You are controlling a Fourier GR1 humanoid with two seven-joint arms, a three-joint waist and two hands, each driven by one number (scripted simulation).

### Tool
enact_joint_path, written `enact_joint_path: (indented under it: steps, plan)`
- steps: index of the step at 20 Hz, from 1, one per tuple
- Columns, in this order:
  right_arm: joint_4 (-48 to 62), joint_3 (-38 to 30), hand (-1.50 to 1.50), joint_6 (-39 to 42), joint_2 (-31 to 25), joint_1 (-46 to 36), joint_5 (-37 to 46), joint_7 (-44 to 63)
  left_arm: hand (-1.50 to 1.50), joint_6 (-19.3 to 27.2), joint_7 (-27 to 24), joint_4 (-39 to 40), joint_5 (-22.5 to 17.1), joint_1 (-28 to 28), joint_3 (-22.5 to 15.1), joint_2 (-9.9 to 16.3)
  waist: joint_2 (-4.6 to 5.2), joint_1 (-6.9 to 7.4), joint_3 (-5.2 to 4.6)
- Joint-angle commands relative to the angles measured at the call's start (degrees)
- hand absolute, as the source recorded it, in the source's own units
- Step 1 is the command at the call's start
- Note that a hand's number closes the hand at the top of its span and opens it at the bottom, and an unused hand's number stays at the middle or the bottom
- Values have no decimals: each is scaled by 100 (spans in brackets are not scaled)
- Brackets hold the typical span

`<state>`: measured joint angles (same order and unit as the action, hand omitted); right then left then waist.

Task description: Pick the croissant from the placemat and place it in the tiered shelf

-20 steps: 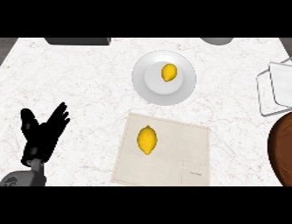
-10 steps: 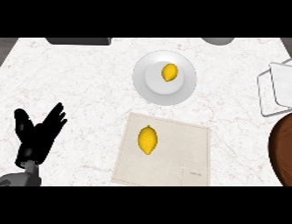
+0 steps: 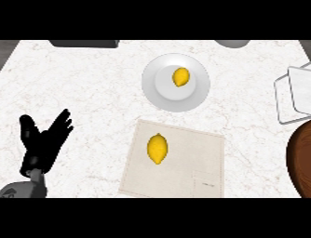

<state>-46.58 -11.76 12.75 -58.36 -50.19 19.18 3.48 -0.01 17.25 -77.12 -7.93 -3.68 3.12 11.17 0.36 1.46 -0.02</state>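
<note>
Pick not started. Croissant [image 3: 158, 148] lies untouched on placemat [image 3: 175, 160], mid desk [image 3: 96, 93]. Left hand [image 3: 43, 142] rests spread, fingers up, well left of it. Right hand unseen. Next: reach, grasp croissant, carry to shelf [image 3: 306, 95] at right edge.

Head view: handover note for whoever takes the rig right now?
Left hand: open, fingers up, resting at lower left, holding nothing.
Right hand: not in view.
Yellow croissant lies on the placemat, untouched. A second yellow one sits on the white plate.
Tiered shelf stands at the right edge, with a wooden bowl below it.
Done: nothing.
Left: grasp the croissant, carry it right, place it in the shelf.
</note>
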Motion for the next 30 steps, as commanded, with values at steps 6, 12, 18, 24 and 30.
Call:
enact_joint_path:
  steps: [6,12,18,24,30]
  plan:
    - [1128,-80,150,-82,37,-348,353,-1157,0,41,265,-358,26,94,-33,-70,-14,-25,7]
    - [1499,136,150,-113,-17,-622,797,-1356,0,-240,67,-100,-129,28,209,108,3,0,6]
    - [1553,-722,-150,-354,235,-884,26,-448,0,-46,59,-130,2,138,170,-10,-28,-89,4]
    - [1964,-1356,-150,-211,183,-1099,-574,-537,0,-22,-216,231,147,54,123,-114,-15,-101,3]
    - [2362,-1928,-150,-104,-104,-1589,-1103,-68,0,29,-24,15,215,56,-1,-175,-11,-47,6]
